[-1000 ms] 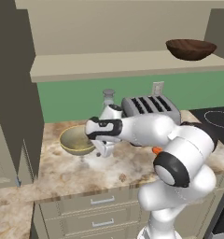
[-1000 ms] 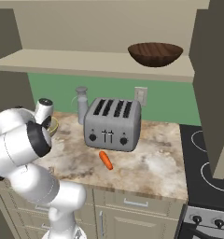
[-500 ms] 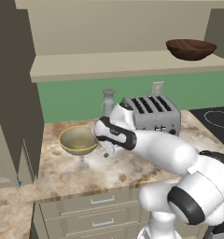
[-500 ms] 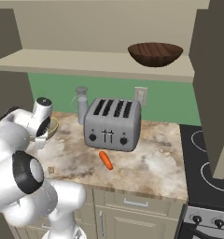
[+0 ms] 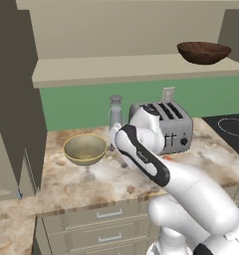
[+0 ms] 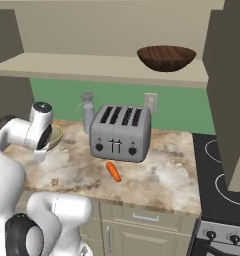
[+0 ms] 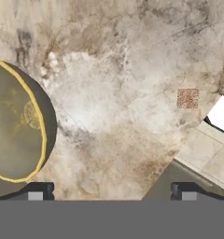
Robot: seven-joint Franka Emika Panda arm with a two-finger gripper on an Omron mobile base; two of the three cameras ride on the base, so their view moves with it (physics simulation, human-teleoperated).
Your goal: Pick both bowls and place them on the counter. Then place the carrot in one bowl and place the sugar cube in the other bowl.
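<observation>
No readable text, label or number anywhere.

The mottled stone counter fills mid-frame, bearing the beige-olive bowl at left, a glass jar behind, a four-slot toaster centre, the carrot before it, the sugar cube near the front edge. Upper right — wall shelf carrying the dark wooden bowl.

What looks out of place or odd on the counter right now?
Nothing is spilled or broken. The carrot lies loose on the counter before the toaster, and the sugar cube sits alone near the edge. The beige bowl stands upright.
</observation>
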